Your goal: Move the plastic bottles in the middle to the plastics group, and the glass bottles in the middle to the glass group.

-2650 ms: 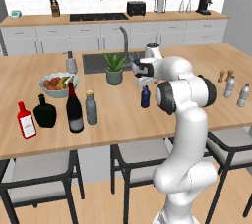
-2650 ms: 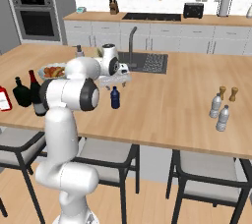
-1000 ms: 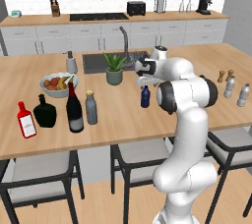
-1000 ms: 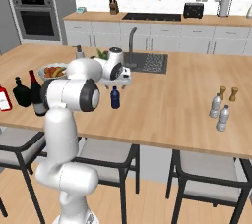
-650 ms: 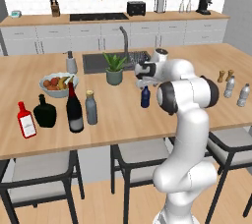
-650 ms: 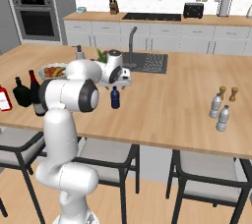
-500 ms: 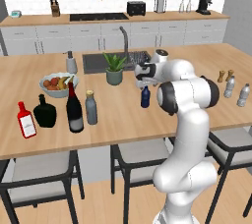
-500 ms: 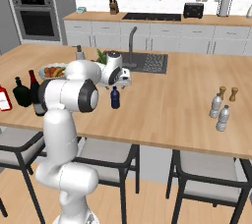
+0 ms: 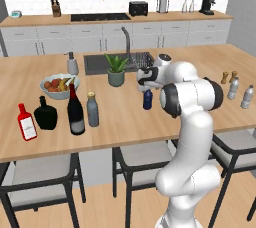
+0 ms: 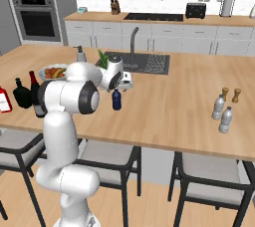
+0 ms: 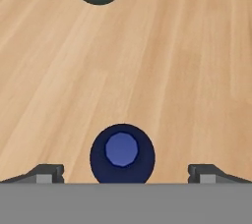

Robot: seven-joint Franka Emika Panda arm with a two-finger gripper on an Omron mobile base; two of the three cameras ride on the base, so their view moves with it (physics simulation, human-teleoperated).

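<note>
Over the last few seconds the claw (image 11: 122, 174) has eased down a little over the dark-blue bottle (image 11: 122, 156), and it now hangs directly above the cap, spread wide with one tip either side and nothing pinched; the pick-up for the plastics group looks about to begin. The potted plant (image 9: 116, 70) stands just beyond the claw on the counter (image 9: 125, 122); the two ribbed water bottles (image 10: 221, 112) stand well off to its right, the path there bare, with the shakers (image 10: 230, 94) near them.

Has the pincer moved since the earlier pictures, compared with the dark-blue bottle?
Yes. The pincer has come down and slightly toward the stools, so it now hangs open directly above the dark-blue bottle, which stands in place.
</note>
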